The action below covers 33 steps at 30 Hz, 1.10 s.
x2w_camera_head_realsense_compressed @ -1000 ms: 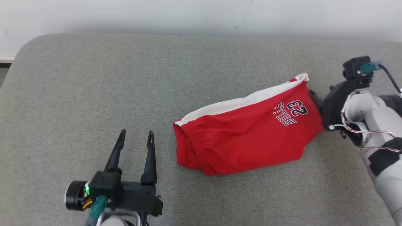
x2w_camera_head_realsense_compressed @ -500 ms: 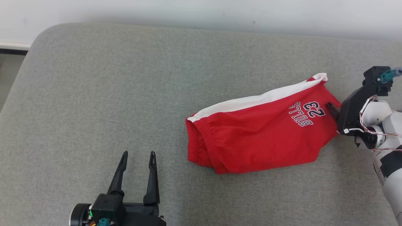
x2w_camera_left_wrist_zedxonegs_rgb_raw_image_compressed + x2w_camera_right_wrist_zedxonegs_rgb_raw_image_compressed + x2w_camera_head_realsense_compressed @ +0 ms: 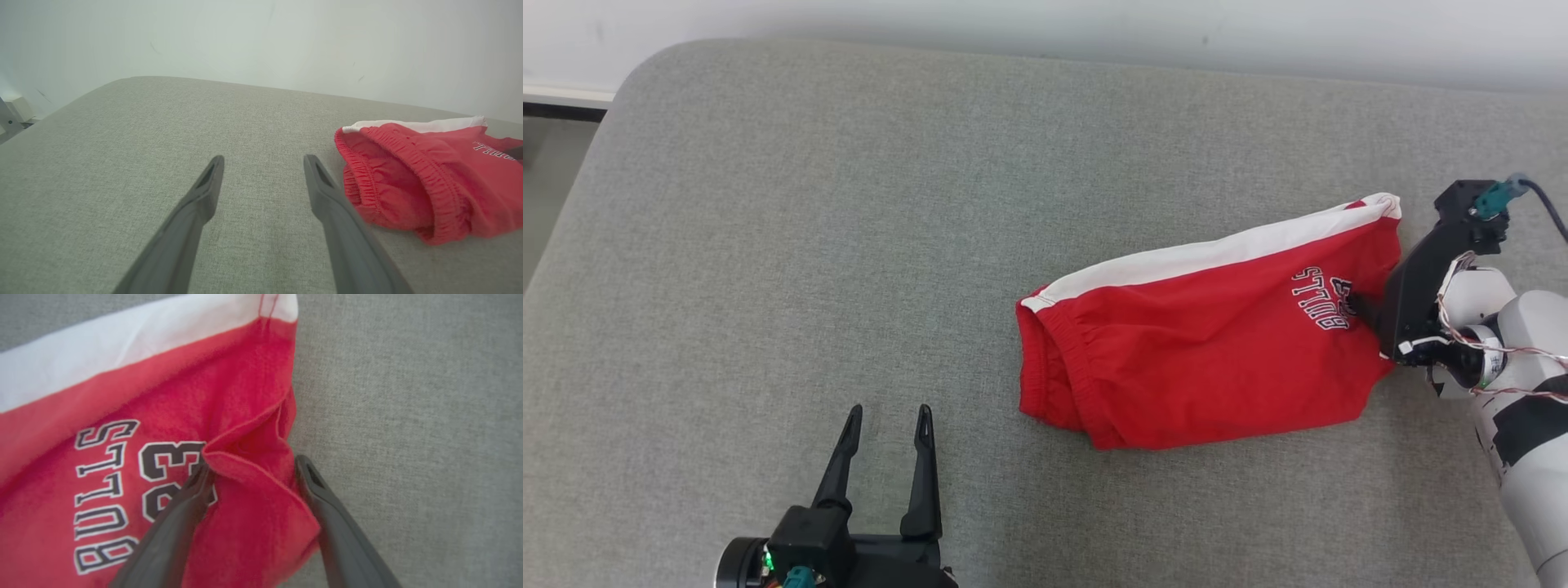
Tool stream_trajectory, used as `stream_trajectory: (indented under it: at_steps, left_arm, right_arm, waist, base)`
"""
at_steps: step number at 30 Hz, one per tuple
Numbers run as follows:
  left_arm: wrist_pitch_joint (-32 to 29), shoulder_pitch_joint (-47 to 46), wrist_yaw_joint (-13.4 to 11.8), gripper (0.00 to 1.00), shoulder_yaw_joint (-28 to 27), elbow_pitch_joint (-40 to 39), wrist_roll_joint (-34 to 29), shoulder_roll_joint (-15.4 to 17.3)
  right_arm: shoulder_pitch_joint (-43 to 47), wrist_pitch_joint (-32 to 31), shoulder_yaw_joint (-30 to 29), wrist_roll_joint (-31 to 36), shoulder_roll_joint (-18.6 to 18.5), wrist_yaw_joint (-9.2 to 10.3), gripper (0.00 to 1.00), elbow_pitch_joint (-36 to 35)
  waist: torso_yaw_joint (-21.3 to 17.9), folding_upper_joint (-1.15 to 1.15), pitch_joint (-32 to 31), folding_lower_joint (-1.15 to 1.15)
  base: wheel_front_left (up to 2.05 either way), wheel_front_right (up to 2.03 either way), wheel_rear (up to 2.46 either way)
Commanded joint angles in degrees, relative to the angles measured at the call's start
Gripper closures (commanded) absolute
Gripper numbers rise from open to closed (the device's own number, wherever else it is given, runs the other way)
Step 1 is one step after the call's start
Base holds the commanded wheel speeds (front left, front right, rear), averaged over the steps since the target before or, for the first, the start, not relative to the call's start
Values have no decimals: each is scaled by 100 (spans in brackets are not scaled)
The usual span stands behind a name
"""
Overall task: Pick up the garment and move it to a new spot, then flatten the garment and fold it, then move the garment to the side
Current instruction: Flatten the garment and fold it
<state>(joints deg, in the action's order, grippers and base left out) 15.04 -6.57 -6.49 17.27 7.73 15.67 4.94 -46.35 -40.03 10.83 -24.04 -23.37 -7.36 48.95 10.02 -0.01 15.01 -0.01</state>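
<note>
The garment (image 3: 1192, 351) is a pair of red shorts with a white side stripe and "BULLS 23" print, lying folded on the grey cushion, right of centre. My right gripper (image 3: 1364, 306) is at its right hem, open, fingers pressed down on either side of a raised fold of red cloth (image 3: 253, 457). The right wrist view shows one finger over the printed number and the other at the hem's edge, with the gripper (image 3: 252, 463) straddling the fold. My left gripper (image 3: 888, 412) hovers open over bare cushion, left of the elastic waistband (image 3: 408, 151); the left wrist view shows this gripper (image 3: 263, 159) holding nothing.
The grey upholstered surface (image 3: 849, 204) runs wide to the left and back of the shorts. A pale wall (image 3: 1045, 24) borders its far edge. The cushion's rounded corner and a strip of floor (image 3: 543, 196) sit at the far left.
The head camera has shifted, so the whole scene has slid. My right gripper has pushed in over the right hem, bunching a fold between its fingers and covering the number. The left gripper stays open.
</note>
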Motion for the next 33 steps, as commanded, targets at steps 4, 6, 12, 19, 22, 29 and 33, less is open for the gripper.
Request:
stream_trajectory:
  at_steps: [4,6,12,19,22,29,33]
  left_arm:
    - [16,60,81,0,-48,93,-103,-54]
    - [16,49,95,0,-56,127,-97,-66]
    - [16,37,186,0,-104,235,-106,-100]
    - [16,137,229,0,-163,318,-136,-125]
    - [16,173,244,0,-177,333,-144,-134]
    - [16,200,284,0,-193,398,-139,-152]
    - [16,211,309,0,-195,430,-124,-159]
  right_arm:
    - [579,-139,117,101,56,-23,100,-49]
    - [563,85,-55,296,-67,-16,100,-89]
    - [585,661,-779,859,-78,3,100,-107]
    - [950,1134,-1630,1510,43,-2,100,-630]
    - [1200,1269,-2074,1826,106,-2,100,-1054]
    - [1960,1189,-3097,2786,529,-2,100,-2530]
    - [2263,1042,-3139,2981,772,-2,100,-3216]
  waist:
    - [-77,1,-22,1]
    - [-102,1,-20,1]
    - [-164,1,-102,1]
    - [-295,1,-293,1]
    - [-356,1,-373,1]
    - [-447,1,-516,1]
    - [-468,1,-563,1]
  base:
    - [0,0,0]
    - [0,0,0]
    - [0,0,0]
    - [0,0,0]
    - [0,0,0]
    - [0,0,0]
    - [0,0,0]
